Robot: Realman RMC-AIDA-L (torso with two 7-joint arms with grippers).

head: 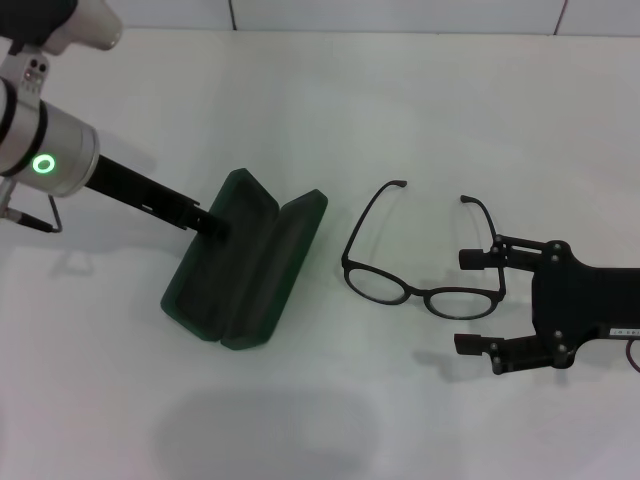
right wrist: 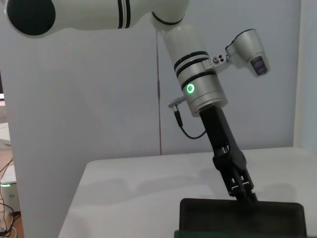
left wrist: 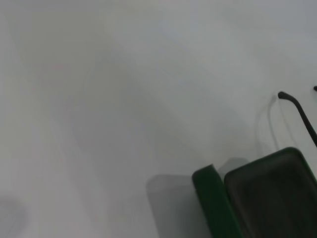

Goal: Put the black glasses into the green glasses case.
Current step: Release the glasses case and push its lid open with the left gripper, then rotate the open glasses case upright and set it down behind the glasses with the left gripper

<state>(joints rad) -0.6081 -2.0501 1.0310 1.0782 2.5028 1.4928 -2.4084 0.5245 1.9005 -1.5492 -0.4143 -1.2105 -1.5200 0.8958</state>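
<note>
- The left gripper [head: 212, 226] reaches in from the robot's left on a slim black extension below a silver wrist with a glowing green ring; its tip meets the upper edge of the raised half of the green glasses case [head: 243, 262]. Its fingers are partly open at that edge, not holding the half up.
- The green glasses case lies open directly under and just beside the left gripper's tip, its two halves spread in a shallow V. It is a dark green, matte, rectangular hard shell with rounded corners and a darker lining inside; the left wrist view shows one rounded green rim and the dark hollow [left wrist: 270, 196].
- The black glasses [head: 424, 262] lie just beyond the case on its side away from the left gripper, between the case and the right gripper, apart from the case. The frame is thin and black, with oval clear lenses; the slim curved temples are unfolded and point away from the robot.
- The right gripper [head: 468, 302] sits just beside the glasses' nearer lens, its two black fingers spread wide apart and holding nothing.
- All rests on a smooth white table [head: 400, 110].
</note>
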